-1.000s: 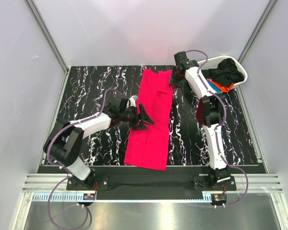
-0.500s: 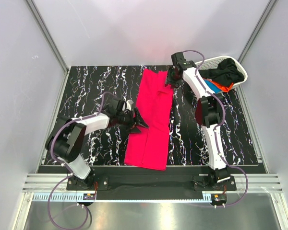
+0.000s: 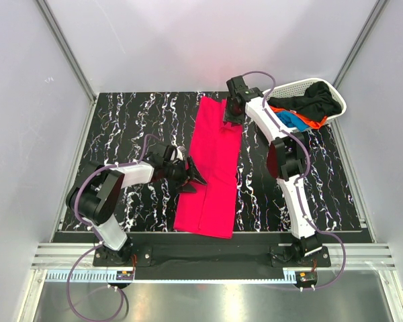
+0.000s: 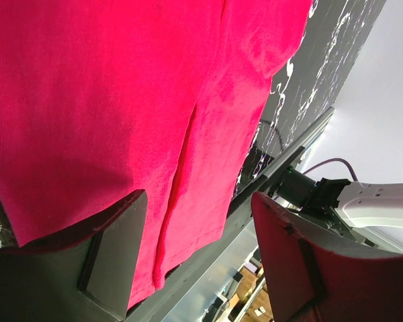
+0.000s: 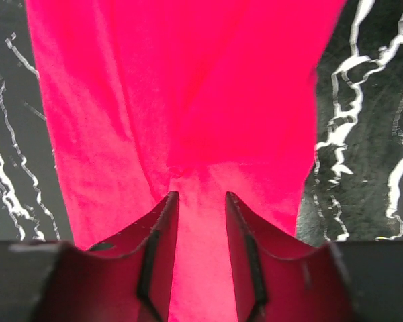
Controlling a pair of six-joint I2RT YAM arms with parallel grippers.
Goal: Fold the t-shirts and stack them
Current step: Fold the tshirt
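A large pinkish-red t-shirt (image 3: pixel 213 164) lies as a long folded strip down the middle of the table. My left gripper (image 3: pixel 192 176) is open at the strip's left edge, about halfway down. In the left wrist view its fingers (image 4: pixel 114 255) stand wide apart with the red cloth (image 4: pixel 121 100) beside and beyond them. My right gripper (image 3: pixel 230 115) is at the shirt's far right corner. In the right wrist view red cloth (image 5: pixel 201 100) lies nearly flat beyond its narrowly parted, empty fingers (image 5: pixel 158 248), with creases running to the tips. Black (image 3: pixel 319 100), blue (image 3: pixel 290 119) and orange (image 3: pixel 314 123) shirts lie in the basket.
A white lattice basket (image 3: pixel 292 86) stands at the back right corner, just right of my right arm. The black marbled table (image 3: pixel 127 121) ends in a metal rail at its near edge (image 3: pixel 208 258). Grey walls enclose the left, back and right.
My right gripper has moved left from the shirt's right edge onto its far corner. My left gripper has drawn back left and lower, to the shirt's left edge.
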